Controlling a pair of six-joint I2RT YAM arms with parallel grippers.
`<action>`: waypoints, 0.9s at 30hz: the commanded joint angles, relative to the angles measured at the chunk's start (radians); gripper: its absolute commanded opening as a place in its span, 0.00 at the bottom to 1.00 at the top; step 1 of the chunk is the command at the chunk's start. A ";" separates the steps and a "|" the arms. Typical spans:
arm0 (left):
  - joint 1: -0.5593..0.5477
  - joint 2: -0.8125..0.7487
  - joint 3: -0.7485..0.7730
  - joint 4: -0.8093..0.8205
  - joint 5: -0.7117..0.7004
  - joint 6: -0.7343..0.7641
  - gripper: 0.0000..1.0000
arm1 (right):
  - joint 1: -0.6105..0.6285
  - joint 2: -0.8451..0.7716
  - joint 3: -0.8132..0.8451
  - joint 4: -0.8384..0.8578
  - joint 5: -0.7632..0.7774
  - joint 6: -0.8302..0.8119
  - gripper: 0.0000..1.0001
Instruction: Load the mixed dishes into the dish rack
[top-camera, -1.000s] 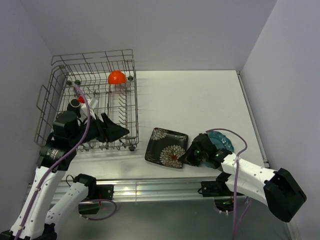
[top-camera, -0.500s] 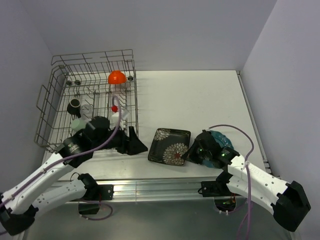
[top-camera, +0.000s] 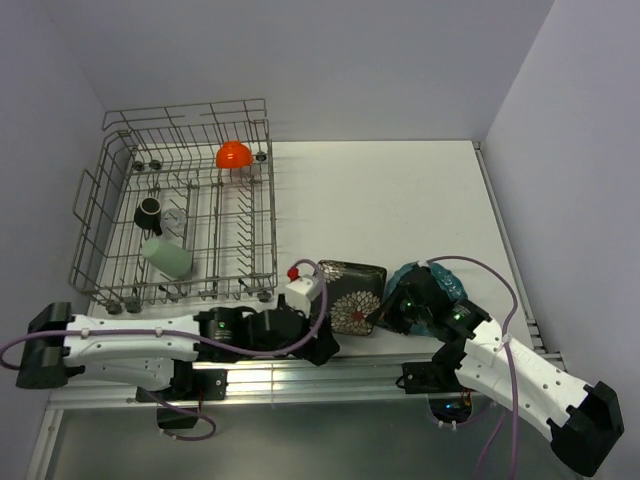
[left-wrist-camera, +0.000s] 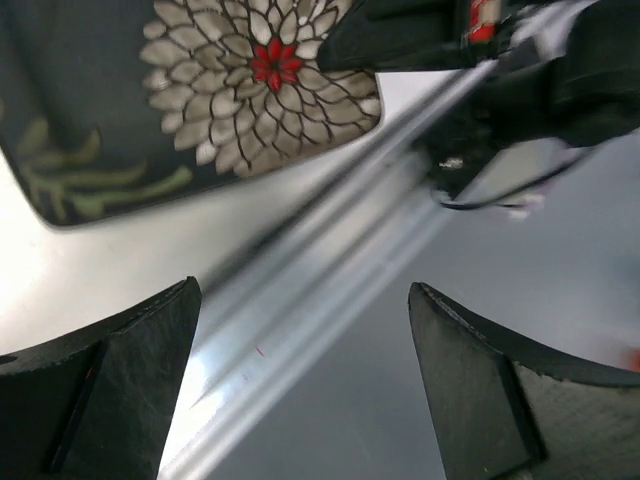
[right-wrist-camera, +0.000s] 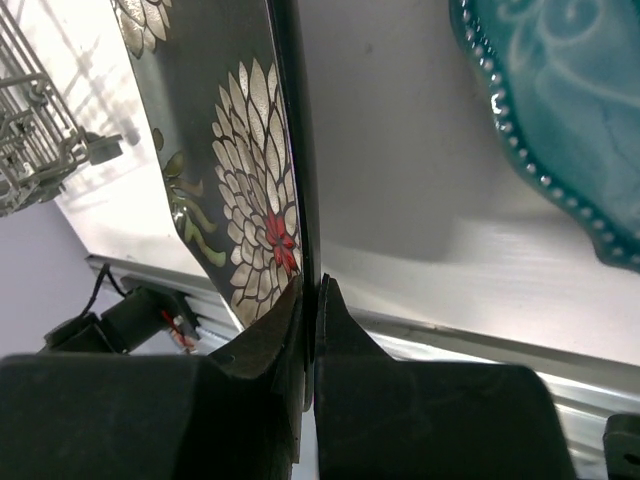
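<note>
Held left claw (left-wrist-camera: 302, 298) spread just short of the black square flowered plate (left-wrist-camera: 200, 90), pinched its rim in right claw (right-wrist-camera: 312, 290), teal round scalloped plate (right-wrist-camera: 560, 130) right of that claw.

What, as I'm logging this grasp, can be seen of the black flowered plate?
The black flowered plate is square with rounded corners, glossy and dark, seemingly ceramic, printed with white many-petalled flowers with red centres and olive leaves. It sits near the front edge of the table, beside the teal plate. The right gripper pinches its rim, fingers shut, and it looks tipped up. The left gripper is open close by, not touching it.
</note>
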 joint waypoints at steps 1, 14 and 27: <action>-0.095 0.101 0.040 0.153 -0.214 0.118 0.92 | 0.003 -0.028 0.060 0.139 -0.061 0.044 0.00; -0.319 0.538 0.259 -0.101 -0.720 0.229 0.96 | 0.001 -0.091 0.029 0.137 -0.090 0.067 0.00; -0.319 0.655 0.316 -0.153 -0.819 0.269 0.98 | 0.003 -0.112 0.024 0.133 -0.128 0.078 0.00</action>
